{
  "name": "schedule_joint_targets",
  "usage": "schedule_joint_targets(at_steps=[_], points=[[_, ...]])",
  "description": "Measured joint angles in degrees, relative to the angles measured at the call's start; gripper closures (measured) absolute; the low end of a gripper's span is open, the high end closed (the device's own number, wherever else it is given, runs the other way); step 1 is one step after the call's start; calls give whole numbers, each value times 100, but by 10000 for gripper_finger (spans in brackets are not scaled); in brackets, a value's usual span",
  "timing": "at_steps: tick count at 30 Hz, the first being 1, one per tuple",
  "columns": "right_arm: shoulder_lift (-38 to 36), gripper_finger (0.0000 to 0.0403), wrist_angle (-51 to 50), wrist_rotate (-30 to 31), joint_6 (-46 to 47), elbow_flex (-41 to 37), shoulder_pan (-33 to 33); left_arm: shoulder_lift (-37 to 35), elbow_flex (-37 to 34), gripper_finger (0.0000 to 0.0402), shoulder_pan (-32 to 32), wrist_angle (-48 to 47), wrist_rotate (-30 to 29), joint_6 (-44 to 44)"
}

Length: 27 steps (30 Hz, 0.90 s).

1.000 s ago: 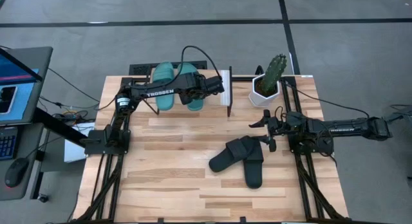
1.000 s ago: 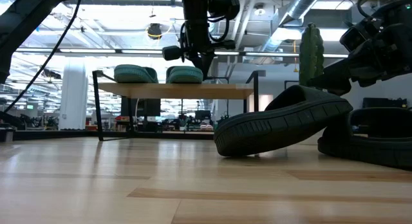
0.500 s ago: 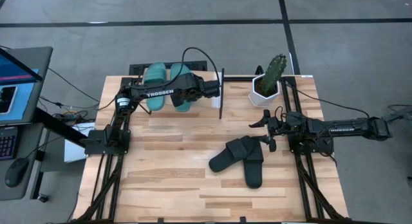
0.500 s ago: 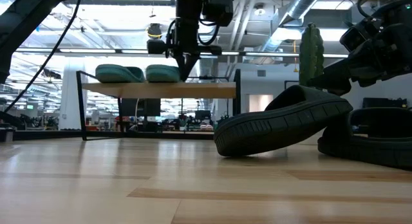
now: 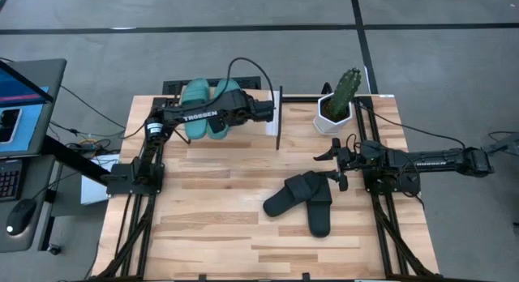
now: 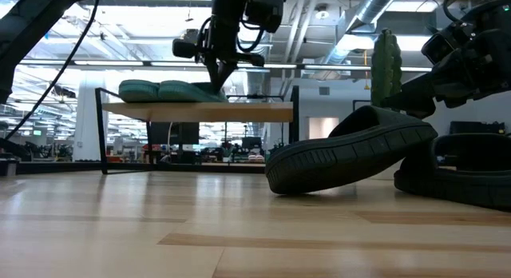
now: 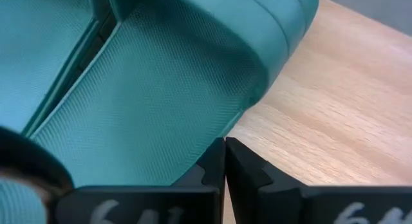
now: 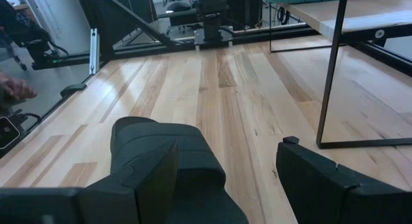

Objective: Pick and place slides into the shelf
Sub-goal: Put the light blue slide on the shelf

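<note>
While both teal slides [image 5: 203,110] sit on the shelf [image 6: 239,112], the left hand [image 7: 224,161] is pressed together.

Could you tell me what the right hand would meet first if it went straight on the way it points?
Probably the black rubber slide sandal lying just ahead of the open right hand; depth is uncertain.

Far edge, left of centre: the shelf [image 5: 274,124], the teal slides [image 5: 201,108] side by side on top.
Far right corner: potted cactus [image 5: 340,100].
Mid-table, right of centre: black slides [image 5: 302,200], one overlapping the other.
</note>
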Motion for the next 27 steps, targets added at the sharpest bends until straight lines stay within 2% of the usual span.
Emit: schedule_joint_targets(at_steps=[5,7,12,18,27], points=[[-1,154,0,0,0,2,1,-29,2,402,-58,295,-259,26],[1,154,0,0,0,2,0,-57,28,402,-36,704,-476,403],[0,154,0,0,1,1,0,-64,155,402,225,1389,-513,1314],[-1,154,0,0,0,1,1,-64,155,402,592,1245,-170,1689],[-1,154,0,0,2,2,1,-64,155,402,901,1009,-230,1803]])
